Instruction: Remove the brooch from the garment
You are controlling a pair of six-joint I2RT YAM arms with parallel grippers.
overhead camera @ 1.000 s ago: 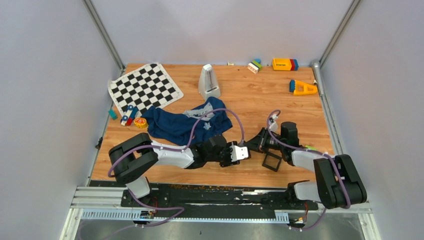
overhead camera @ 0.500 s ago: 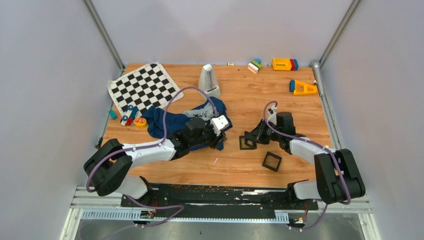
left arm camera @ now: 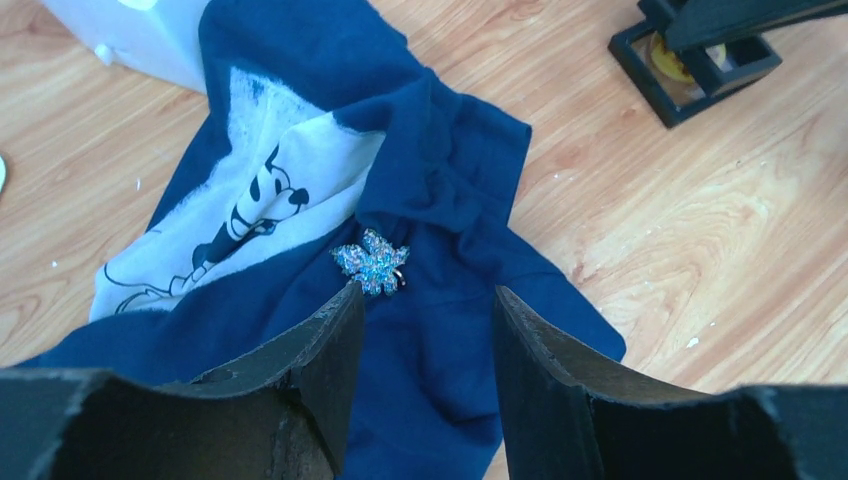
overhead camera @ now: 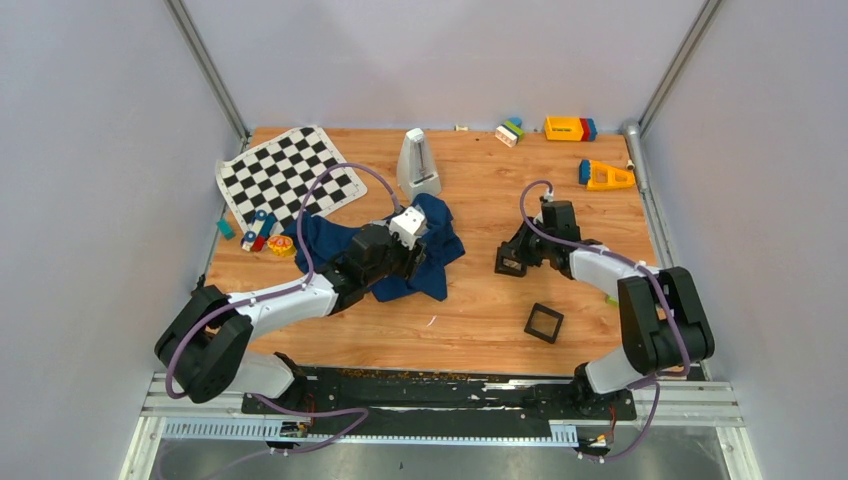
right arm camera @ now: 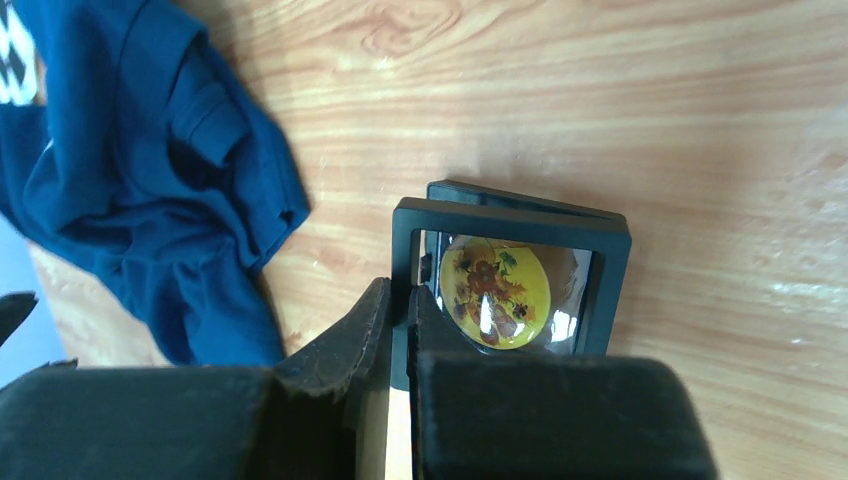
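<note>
My left tool (left arm camera: 425,294) released, over brooch (left arm camera: 372,265); right tool (right arm camera: 400,310) clenched on black frame (right arm camera: 510,215). Risk: I pinch garment (left arm camera: 440,180) cloth, pin drags it.

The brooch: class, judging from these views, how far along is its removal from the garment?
Done: nothing yet; the brooch sits on the navy garment. In hand: the open left tool hovers over it, one finger beside it, not gripping. The right tool is shut on a black frame. To do: grip, unpin, lift away.
</note>
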